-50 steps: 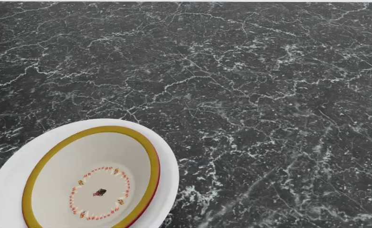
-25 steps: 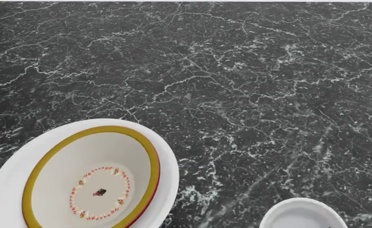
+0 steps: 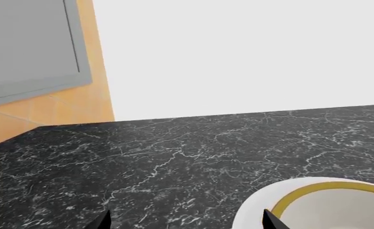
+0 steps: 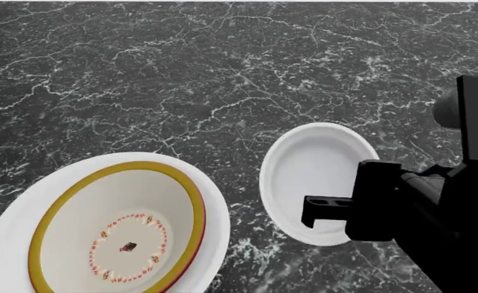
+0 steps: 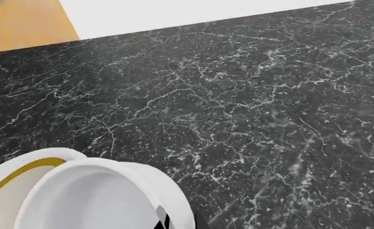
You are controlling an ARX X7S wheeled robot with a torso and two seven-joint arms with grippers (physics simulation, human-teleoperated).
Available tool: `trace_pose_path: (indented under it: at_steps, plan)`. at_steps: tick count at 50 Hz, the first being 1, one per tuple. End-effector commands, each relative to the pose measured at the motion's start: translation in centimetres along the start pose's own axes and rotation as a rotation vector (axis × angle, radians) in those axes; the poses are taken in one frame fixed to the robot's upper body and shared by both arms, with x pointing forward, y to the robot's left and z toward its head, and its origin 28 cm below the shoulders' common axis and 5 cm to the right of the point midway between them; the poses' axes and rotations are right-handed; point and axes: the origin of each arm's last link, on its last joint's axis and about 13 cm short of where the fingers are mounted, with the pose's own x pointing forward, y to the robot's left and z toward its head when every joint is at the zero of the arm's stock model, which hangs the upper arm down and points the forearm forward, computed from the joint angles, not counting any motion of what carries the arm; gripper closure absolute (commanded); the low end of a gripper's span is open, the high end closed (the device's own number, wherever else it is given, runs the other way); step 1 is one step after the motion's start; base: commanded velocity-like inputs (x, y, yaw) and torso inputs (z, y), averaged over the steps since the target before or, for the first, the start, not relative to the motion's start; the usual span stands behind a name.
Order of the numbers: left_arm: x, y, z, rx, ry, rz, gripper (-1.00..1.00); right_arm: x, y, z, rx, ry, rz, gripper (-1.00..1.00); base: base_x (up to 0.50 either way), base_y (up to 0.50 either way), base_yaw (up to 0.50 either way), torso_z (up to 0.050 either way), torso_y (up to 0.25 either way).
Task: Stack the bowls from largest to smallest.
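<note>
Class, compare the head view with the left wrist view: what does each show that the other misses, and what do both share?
Only the head view shows the small plain white cup-like bowl held up by the right gripper, and the medium bowl's red-dotted ring. Only the left wrist view shows the white wall and orange tiling. Both show the black marble counter, the large plain white round bowl and the medium cream bowl with yellow-red rim nested in it.

right tool clamped, arm raised

No readable text, labels, brands or numbers anywhere; bowl motifs purely decorative.
</note>
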Motion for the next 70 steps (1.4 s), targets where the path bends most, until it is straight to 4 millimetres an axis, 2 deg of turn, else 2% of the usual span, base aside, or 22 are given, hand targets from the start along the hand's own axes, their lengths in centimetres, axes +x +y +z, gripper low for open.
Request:
trace_pose_path:
  at_steps: [1,5,9,13,18,22,25,27,33,36,47,66,70]
  plan:
    - [0.0,0.3,0.2,-0.003,-0.025,0.017,-1.00,1.0,4.5,5.8,0.005,-0.147,0.152,1.00,0.00,0.00,0.00,0.000,0.000]
    - [0.0,0.3,0.2,-0.007,-0.020,0.020,-1.00,1.1,5.3,6.9,0.006,-0.174,0.168,1.00,0.00,0.00,0.00,0.000,0.000]
    - [0.0,0.1,0.2,-0.002,-0.021,0.014,-1.00,1.8,6.6,7.1,-0.017,-0.154,0.205,1.00,0.00,0.00,0.00,0.000,0.002]
    - [-0.2,0.5,0.4,-0.001,-0.028,0.027,-1.00,2.8,8.5,7.4,-0.005,-0.110,0.267,1.00,0.00,0.00,0.00,0.000,0.000]
    - [-0.2,0.5,0.3,-0.005,-0.030,0.024,-1.00,2.7,10.9,8.6,-0.032,-0.135,0.335,1.00,0.00,0.00,0.00,0.000,0.002]
    - [-0.3,0.6,0.4,-0.009,-0.033,0.027,-1.00,3.7,12.5,8.2,-0.043,-0.103,0.377,1.00,0.00,0.00,0.00,0.000,0.000]
    - [-0.2,0.7,0.2,-0.012,-0.032,0.029,-1.00,4.4,13.6,7.1,-0.058,-0.061,0.407,1.00,0.00,0.00,0.00,0.000,0.000]
    - [-0.3,0.8,0.2,-0.015,-0.032,0.031,-1.00,4.5,14.2,6.6,-0.071,-0.047,0.422,1.00,0.00,0.00,0.00,0.000,0.000]
    - [-0.2,0.7,0.1,-0.014,-0.029,0.030,-1.00,4.1,15.5,6.8,-0.081,-0.040,0.473,1.00,0.00,0.00,0.00,0.000,0.002]
    - [-0.2,0.8,0.2,-0.015,-0.031,0.034,-1.00,3.6,15.7,6.7,-0.096,-0.034,0.481,1.00,0.00,0.00,0.00,0.000,0.000]
    - [-0.4,1.1,0.4,-0.021,-0.040,0.045,-1.00,5.5,15.5,3.5,-0.152,0.031,0.423,1.00,0.00,0.00,0.00,0.001,0.001]
    - [-0.6,1.3,0.7,-0.030,-0.042,0.052,-1.00,6.3,13.8,1.0,-0.219,0.077,0.338,1.00,0.00,0.00,0.00,0.000,0.001]
    - [-0.6,1.3,0.8,-0.029,-0.043,0.053,-1.00,6.8,14.0,-0.5,-0.233,0.112,0.346,1.00,0.00,0.00,0.00,0.000,0.000]
